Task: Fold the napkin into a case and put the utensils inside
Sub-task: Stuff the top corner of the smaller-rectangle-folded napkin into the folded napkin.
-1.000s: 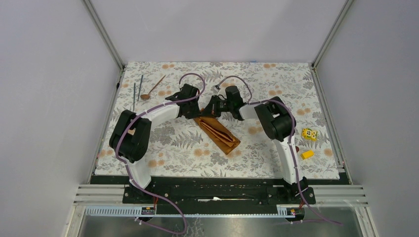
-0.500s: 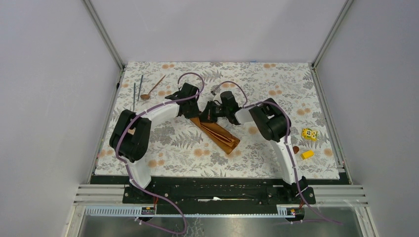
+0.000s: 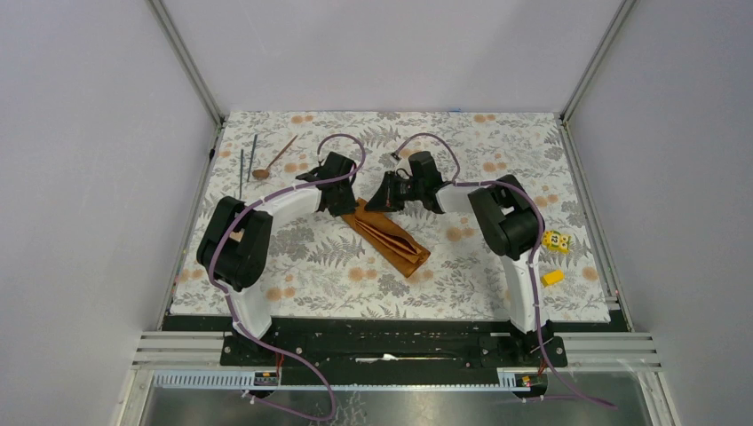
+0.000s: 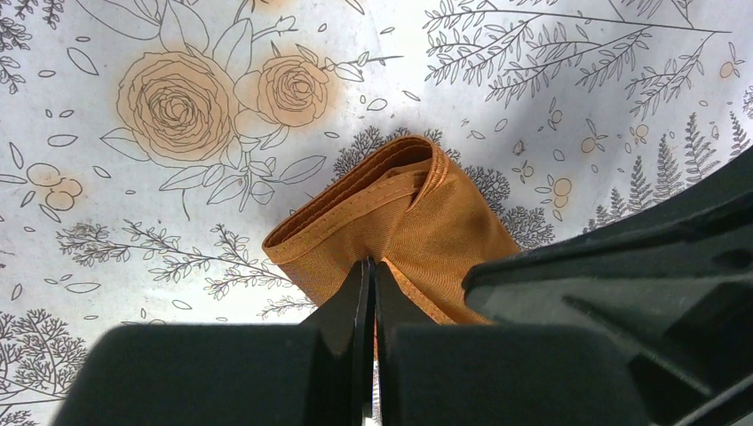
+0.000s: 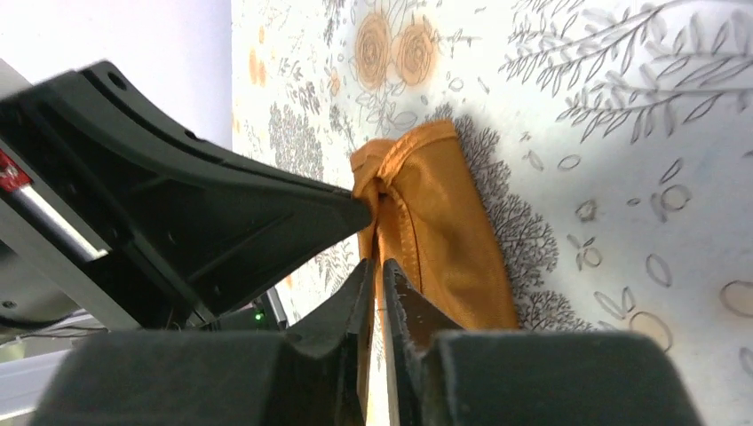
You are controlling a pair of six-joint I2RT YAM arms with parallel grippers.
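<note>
Napkin [image 4: 417, 222] corner in left gripper [image 4: 371, 264]

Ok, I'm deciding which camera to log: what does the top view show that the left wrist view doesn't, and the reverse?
Top only: the spoon, two rods, yellow blocks and the whole folded napkin. Left wrist only: the left gripper pinched shut on the napkin's end, its stitched hem and layered fold. Both: the napkin on the floral tablecloth.
</note>
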